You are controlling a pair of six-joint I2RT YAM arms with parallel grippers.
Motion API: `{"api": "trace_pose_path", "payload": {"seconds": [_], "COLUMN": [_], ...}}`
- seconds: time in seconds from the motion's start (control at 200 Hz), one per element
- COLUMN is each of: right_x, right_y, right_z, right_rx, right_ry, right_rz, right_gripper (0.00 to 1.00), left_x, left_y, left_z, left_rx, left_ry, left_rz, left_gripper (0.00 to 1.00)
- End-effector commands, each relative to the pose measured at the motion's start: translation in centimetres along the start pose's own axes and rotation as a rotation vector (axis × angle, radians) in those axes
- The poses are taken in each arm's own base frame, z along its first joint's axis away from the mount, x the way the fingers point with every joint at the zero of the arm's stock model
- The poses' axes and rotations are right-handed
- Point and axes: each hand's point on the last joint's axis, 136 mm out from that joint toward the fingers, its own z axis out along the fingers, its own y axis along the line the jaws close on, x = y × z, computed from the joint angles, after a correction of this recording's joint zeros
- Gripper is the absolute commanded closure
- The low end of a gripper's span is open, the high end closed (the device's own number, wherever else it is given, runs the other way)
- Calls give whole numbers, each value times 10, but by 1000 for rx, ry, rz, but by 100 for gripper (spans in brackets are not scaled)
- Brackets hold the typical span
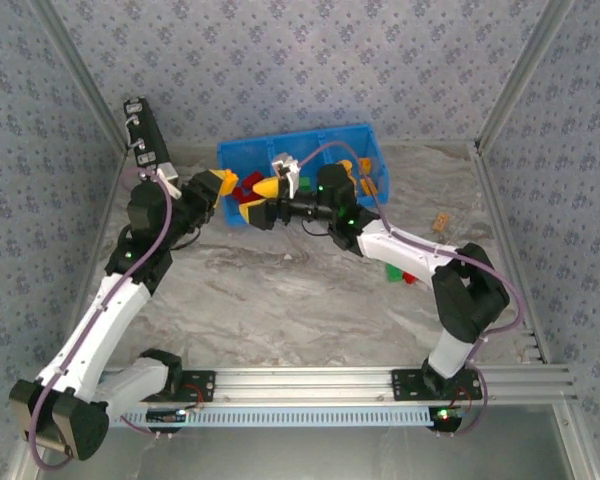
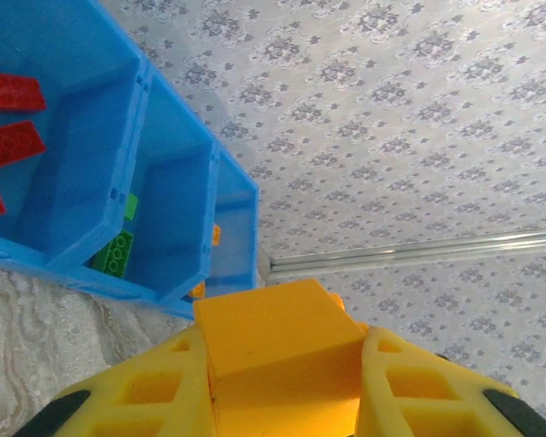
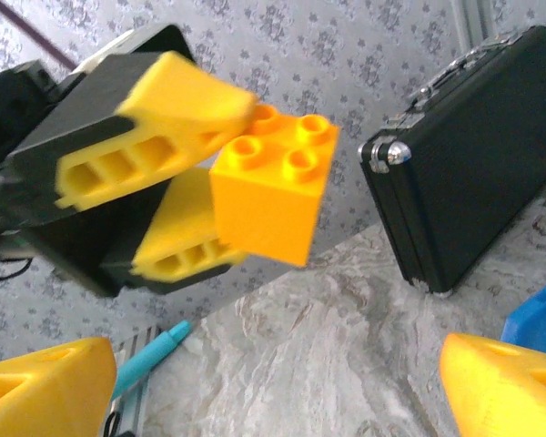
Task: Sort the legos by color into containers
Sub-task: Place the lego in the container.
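My left gripper (image 2: 282, 350) is shut on an orange-yellow lego (image 2: 273, 332), a square four-stud brick. In the right wrist view the same lego (image 3: 268, 191) hangs in the air between the left gripper's yellow fingers (image 3: 187, 109). My right gripper (image 3: 273, 382) stands open facing it, with nothing between its fingers. From above, both grippers (image 1: 230, 188) (image 1: 267, 195) meet at the front left of the blue containers (image 1: 310, 140). The left compartment holds red legos (image 2: 9, 91), the middle one green legos (image 2: 114, 253), the far one orange legos (image 2: 216, 235).
A black case (image 3: 464, 155) with silver corners stands at the table's left wall. A teal pen (image 3: 150, 355) lies near the left rail. A green lego (image 1: 392, 272) and a red lego (image 1: 409, 279) lie on the marbled table beside the right arm.
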Motion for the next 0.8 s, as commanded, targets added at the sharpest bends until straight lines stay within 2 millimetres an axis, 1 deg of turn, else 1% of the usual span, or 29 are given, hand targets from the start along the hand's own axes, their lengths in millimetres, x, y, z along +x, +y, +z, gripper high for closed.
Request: {"api": "trace_pose_path", "payload": {"seconds": [0.0,0.18,0.37,0.45,0.645,0.72,0.795], "right_x": [-20,-23,-31,-33,-33,-30,-29], "right_y": [7,2,9,11,10,11,11], "right_z": [12,22,31,34,42,45,47], "right_rx": [-2,19,-11,-20,-28,-31,-34], "right_ry": [-63,-87,-110,-115,-111,-100,-93], "right_rz": [-15,-8,-10,-8,0,3,3], "right_gripper": [7,8,9,11,20,21,26], "left_x": [2,5,8,9,10,10,10], "left_y": [-14,-16,-7,-7,-6,-7,-7], "left_z": [-9,-12,-12,-13,-14,-14,-12], "left_rx": [50,56,38,40,33,37,42], "left_ry": [1,10,17,18,18,19,20], "left_rz": [-13,-28,-47,-52,-50,-52,-55], "left_gripper": [81,82,84,84,85,85,86]}}
